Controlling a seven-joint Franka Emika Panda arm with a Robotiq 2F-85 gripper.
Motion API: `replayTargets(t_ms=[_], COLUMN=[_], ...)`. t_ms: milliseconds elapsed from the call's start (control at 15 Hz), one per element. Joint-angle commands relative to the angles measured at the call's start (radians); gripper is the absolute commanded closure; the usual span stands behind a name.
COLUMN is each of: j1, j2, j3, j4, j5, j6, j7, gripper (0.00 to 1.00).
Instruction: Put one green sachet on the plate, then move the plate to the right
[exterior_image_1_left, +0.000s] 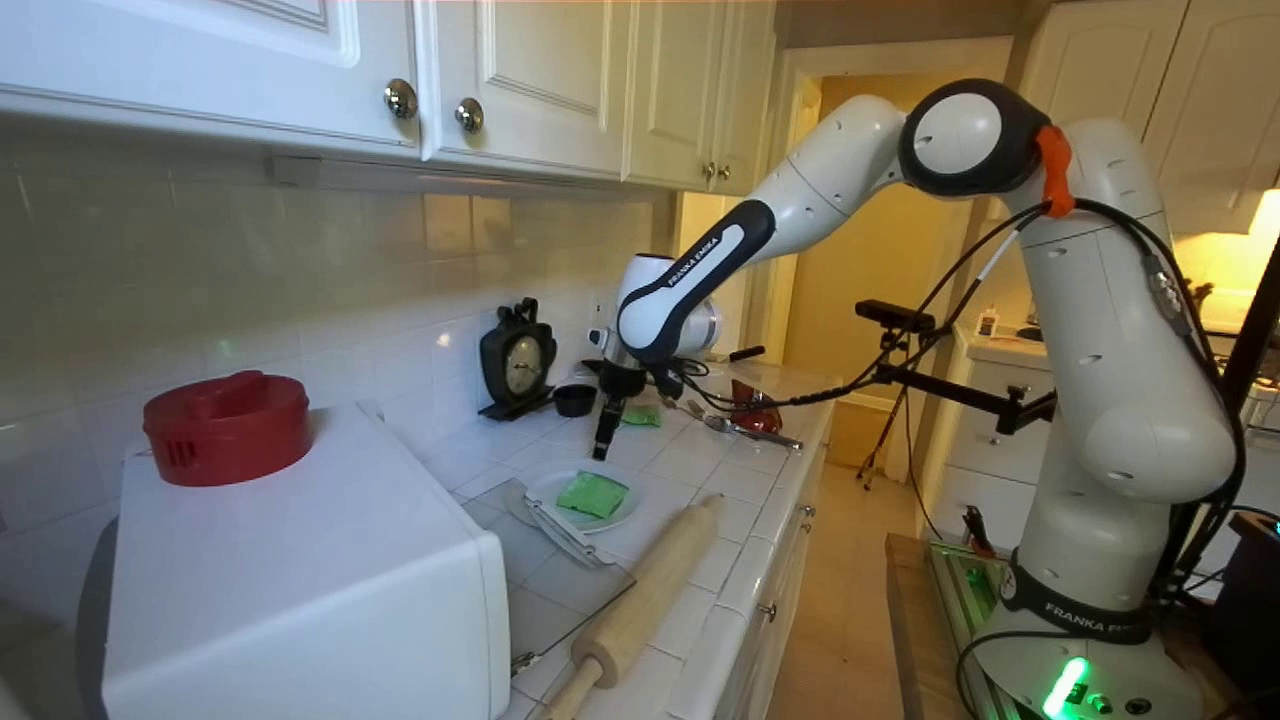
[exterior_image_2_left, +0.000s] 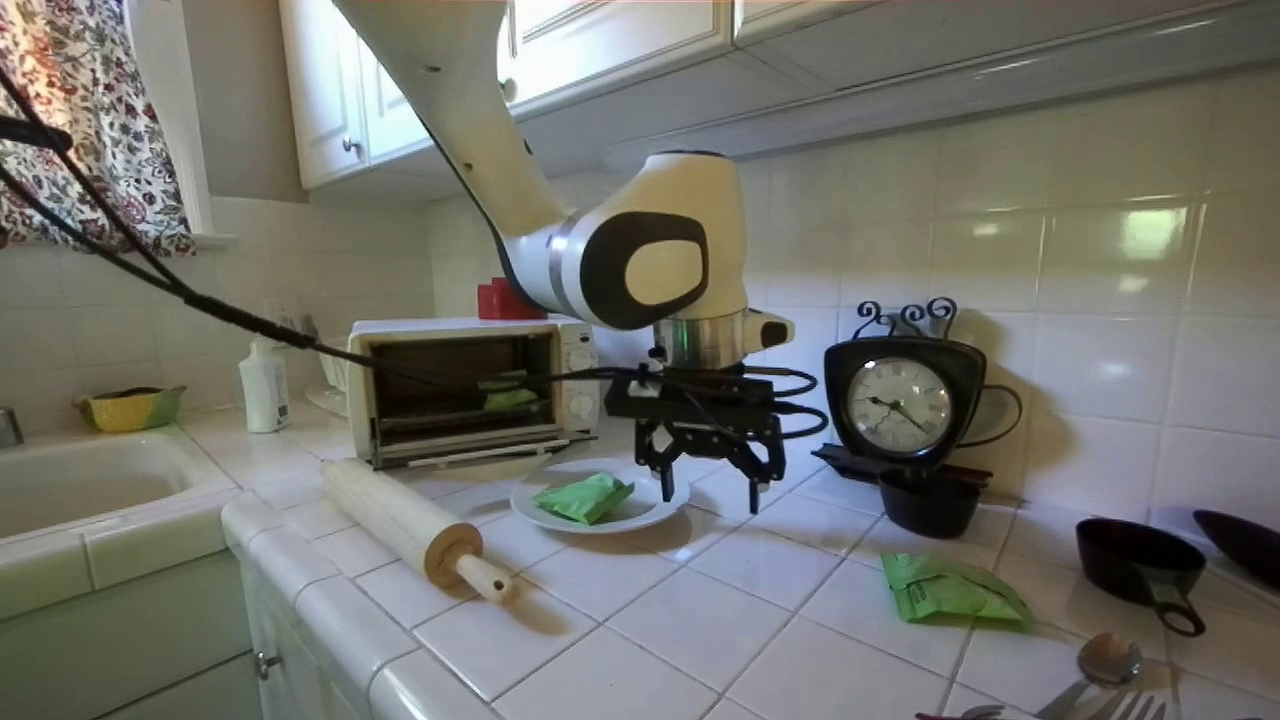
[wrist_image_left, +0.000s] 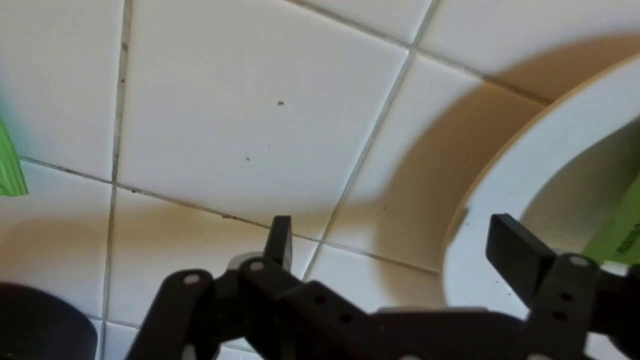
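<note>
The whitish round plate (exterior_image_1_left: 540, 487) lies on the tiled counter, and it also shows in an exterior view (exterior_image_2_left: 650, 515) and at the right of the wrist view (wrist_image_left: 480, 240). A green sachet (exterior_image_1_left: 593, 494) rests on it, seen in both exterior views (exterior_image_2_left: 583, 498) and partly in the wrist view (wrist_image_left: 620, 230). My gripper (exterior_image_2_left: 712, 492) is open and empty at the plate's edge, pointing down. In the wrist view its fingers (wrist_image_left: 397, 245) straddle the rim, one over the plate and one over bare tile. I cannot tell whether a fingertip touches the rim.
A second green sachet (exterior_image_2_left: 950, 588) lies on the counter near a black cup (exterior_image_2_left: 930, 505) and a clock (exterior_image_2_left: 900, 405). A rolling pin (exterior_image_2_left: 400, 520) lies by the counter's front edge. A white toaster oven (exterior_image_2_left: 460, 330) stands behind the plate. A small black pan (exterior_image_2_left: 1140, 560) and spoon (exterior_image_2_left: 1108, 658) lie farther along.
</note>
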Motion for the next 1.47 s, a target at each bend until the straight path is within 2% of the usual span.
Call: replayTargets(t_ms=[0, 267, 400, 667, 733, 800, 867, 933, 1000, 1067, 1133, 1267, 1400], j1=[-0.112, -0.221, -0.246, -0.316, -0.322, -0.37, -0.381, -0.323, -0.305, -0.255, -0.236, -0.197, -0.179], j2=[0.033, 0.047, 0.025, 0.03, 0.025, 0.023, 0.015, -0.011, -0.027, -0.054, 0.006, 0.002, 0.002], j3=[0.12, 0.268, 0.303, 0.39, 0.392, 0.437, 0.441, 0.371, 0.339, 0.271, 0.268, 0.216, 0.206], j4=[-0.005, 0.004, -0.021, -0.033, -0.039, -0.062, -0.081, -0.094, -0.114, -0.142, -0.071, -0.075, -0.072], j5=[0.168, 0.332, 0.395, 0.607, 0.658, 0.67, 0.699, 0.753, 0.761, 0.733, 0.757, 0.761, 0.765], j6=[0.101, 0.129, 0.128, 0.116, 0.086, 0.083, 0.069, 0.034, 0.017, 0.013, 0.018, 0.012, 0.012], j7=[-0.147, -0.352, -0.421, -0.634, -0.684, -0.7, -0.725, -0.751, -0.743, -0.686, -0.738, -0.739, -0.739], gripper=[0.0, 0.0, 0.0, 0.0, 0.0, 0.0, 0.0, 0.0, 0.0, 0.0, 0.0, 0.0, 0.0])
